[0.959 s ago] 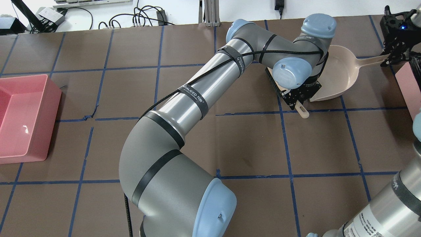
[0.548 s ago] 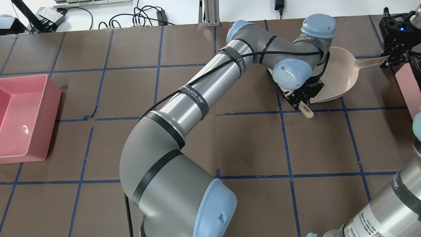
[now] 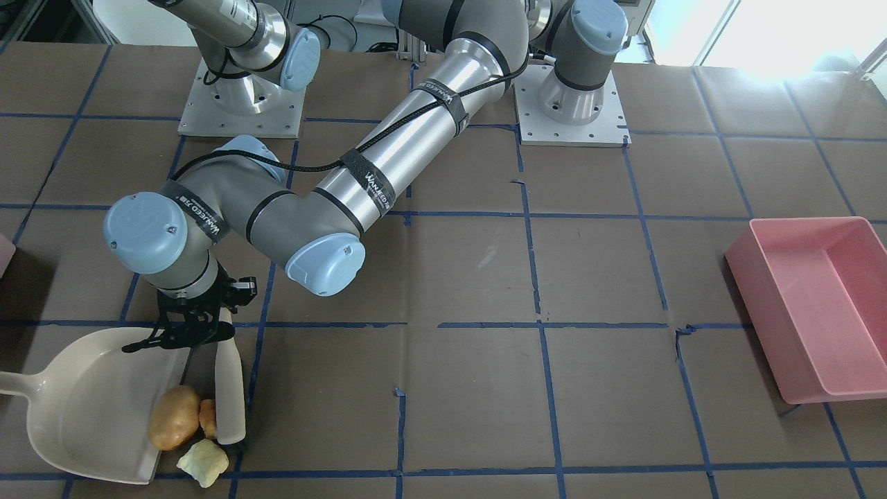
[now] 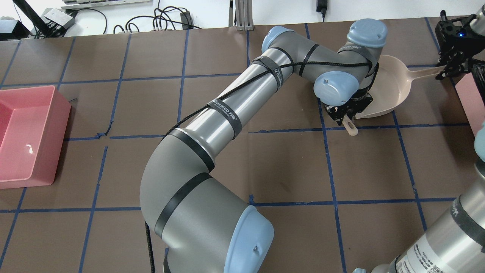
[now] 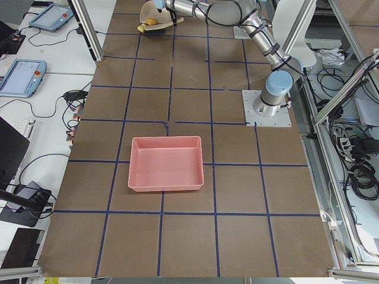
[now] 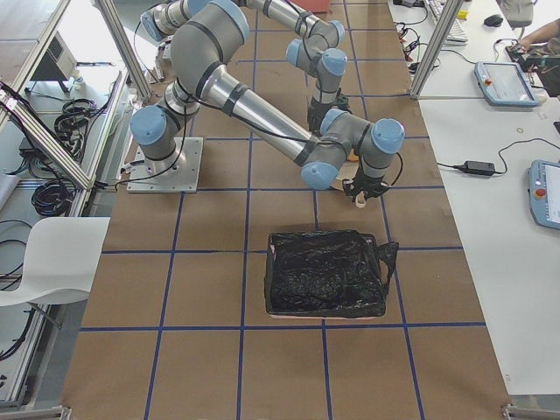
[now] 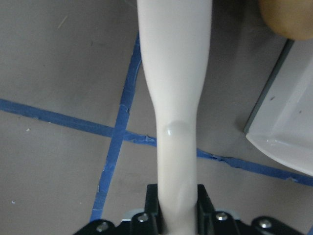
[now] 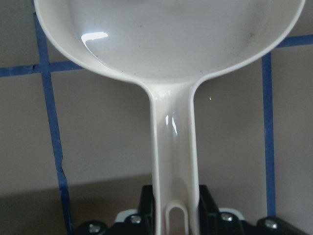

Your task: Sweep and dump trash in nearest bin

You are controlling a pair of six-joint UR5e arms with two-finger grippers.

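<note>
Three lumps of trash lay at the dustpan [image 3: 76,409] mouth: the potato-shaped lump [image 3: 172,418] on its lip, a crusted chunk [image 3: 207,418] between it and the brush [image 3: 227,378], and a pale chunk [image 3: 203,461] just outside on the tabletop [image 3: 471,277]. Within the last second the brush had hardly moved beside the dustpan, so we judged the sweep nearly done and the dumping not begun. The left jaws were clamped on the brush handle, the right jaws on the dustpan handle. We counted one brush, one dustpan, one bin [image 4: 469,100] corner nearby, and one pink tub [image 3: 762,305] well apart.
</note>
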